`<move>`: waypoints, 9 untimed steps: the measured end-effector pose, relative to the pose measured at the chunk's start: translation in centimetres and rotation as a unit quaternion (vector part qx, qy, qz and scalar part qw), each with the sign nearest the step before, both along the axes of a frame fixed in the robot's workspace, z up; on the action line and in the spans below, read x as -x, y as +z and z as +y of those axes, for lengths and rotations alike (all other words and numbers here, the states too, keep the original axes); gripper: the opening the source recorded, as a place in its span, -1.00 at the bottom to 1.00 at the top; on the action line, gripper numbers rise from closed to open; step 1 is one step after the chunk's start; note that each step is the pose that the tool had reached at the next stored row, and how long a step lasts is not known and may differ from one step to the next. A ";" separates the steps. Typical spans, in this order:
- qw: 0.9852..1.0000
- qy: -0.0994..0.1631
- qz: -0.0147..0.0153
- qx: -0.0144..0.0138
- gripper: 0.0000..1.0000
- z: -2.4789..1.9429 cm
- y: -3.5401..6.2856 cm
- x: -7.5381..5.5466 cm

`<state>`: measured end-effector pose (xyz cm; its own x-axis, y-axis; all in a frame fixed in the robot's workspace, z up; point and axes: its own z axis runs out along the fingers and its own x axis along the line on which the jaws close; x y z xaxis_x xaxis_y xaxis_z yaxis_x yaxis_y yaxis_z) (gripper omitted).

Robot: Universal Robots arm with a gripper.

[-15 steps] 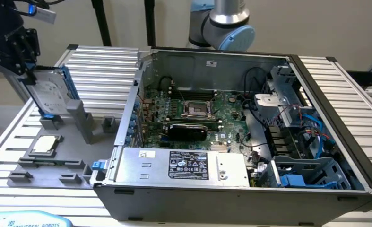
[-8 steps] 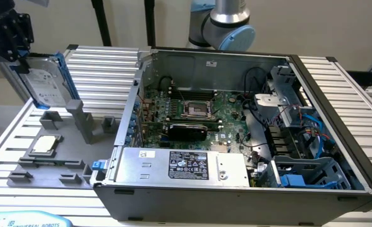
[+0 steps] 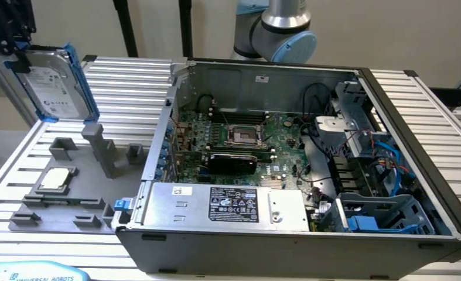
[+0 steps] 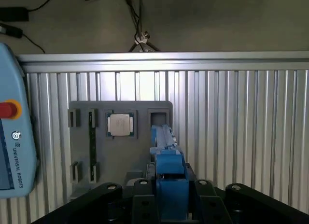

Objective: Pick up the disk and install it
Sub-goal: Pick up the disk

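1. While we hold the disk in the gripper, the jaws are clamped on the upper end of its blue carrier. In the wrist view the carrier's edge runs straight out from between them.
2. We see the disk hanging on edge, clear of the table, at the exterior view's far left, with its label facing the camera. Its long axis runs roughly from 11 to 5 o'clock.
3. At 6 o'clock from the disk sits the grey tray with the chip in its pocket. The disk touches neither.
4. The open case lies toward 4 o'clock from the disk, well apart. We judge the blue-trimmed bay to be the disk's seat. It is in the case's own 4 o'clock corner, the part farthest from the gripper.
5. We have one arm only, so the disk's heading rests on that wrist.
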<state>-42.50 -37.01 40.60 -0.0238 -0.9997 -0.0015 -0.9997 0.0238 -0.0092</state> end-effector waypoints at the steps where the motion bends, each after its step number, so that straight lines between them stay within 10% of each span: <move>1: 1.000 0.001 0.000 0.000 -0.35 0.00 0.46 -0.2; 9: 1.000 0.004 0.000 -0.006 -0.35 -0.01 4.08 -3.0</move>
<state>-39.52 -37.03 44.67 -0.0166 -0.9998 -0.0142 -0.9998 0.0168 -0.0087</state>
